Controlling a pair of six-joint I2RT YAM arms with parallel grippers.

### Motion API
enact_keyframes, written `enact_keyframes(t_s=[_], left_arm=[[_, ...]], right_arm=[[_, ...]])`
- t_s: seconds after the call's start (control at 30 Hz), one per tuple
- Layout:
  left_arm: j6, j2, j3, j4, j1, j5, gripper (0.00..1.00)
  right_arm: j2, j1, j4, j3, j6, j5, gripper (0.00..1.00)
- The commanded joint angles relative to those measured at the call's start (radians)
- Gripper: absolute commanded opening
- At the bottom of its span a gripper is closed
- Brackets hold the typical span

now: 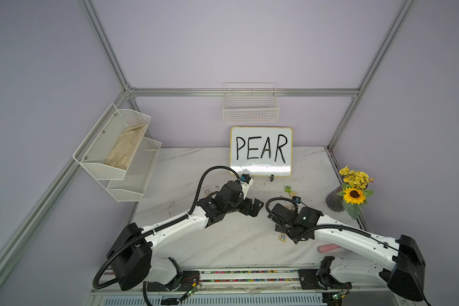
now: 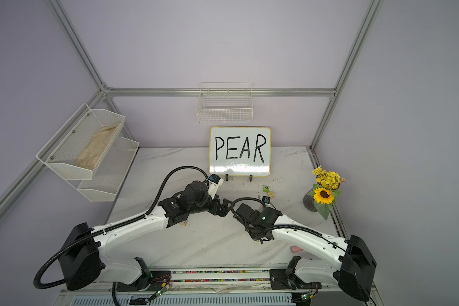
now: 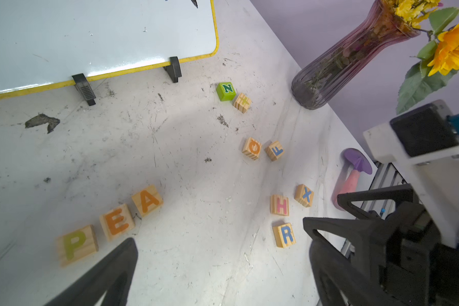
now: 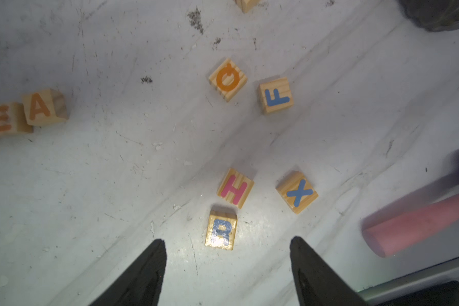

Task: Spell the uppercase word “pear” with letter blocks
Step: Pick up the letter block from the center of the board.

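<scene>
The P block (image 3: pixel 77 245), E block (image 3: pixel 116 222) and A block (image 3: pixel 146 200) lie in a row on the white table, touching or nearly so. The R block (image 4: pixel 221 230) with its blue letter lies apart from them, also seen in a top view (image 1: pixel 282 237). My right gripper (image 4: pixel 227 241) hangs over it, open; the block lies just past the fingertips, with a gap on each side. My left gripper (image 3: pixel 223 265) is wide open over bare table between the row and the R block, holding nothing.
Loose blocks Q (image 4: pixel 228 79), F (image 4: pixel 275 95), H (image 4: pixel 235 188) and X (image 4: pixel 297 192) lie close to the R block. A pink cylinder (image 4: pixel 419 225) lies beside them. A green N cube (image 1: pixel 288 188), the PEAR whiteboard (image 1: pixel 261 151) and a flower vase (image 1: pixel 334 201) stand further back.
</scene>
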Motion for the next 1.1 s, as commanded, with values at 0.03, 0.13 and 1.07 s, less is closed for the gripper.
enact_keyframes(t_s=[0.03,0.13,1.07], left_arm=[[0.003,-0.098,-0.1,0.048,-0.015,-0.035,1.0],[-0.003,-0.143,-0.136,0.05,-0.016,-0.045,1.0],[-0.013,-0.19,-0.163,0.03,-0.018,-0.128,1.0]], right_arm=[[-0.023,0.04,-0.049,-0.056,0.108,-0.014,0.73],[-0.07,0.043,0.044,-0.148,0.131,-0.056,0.67],[0.004,0.042,0.19,-0.231,0.178,-0.125,0.62]])
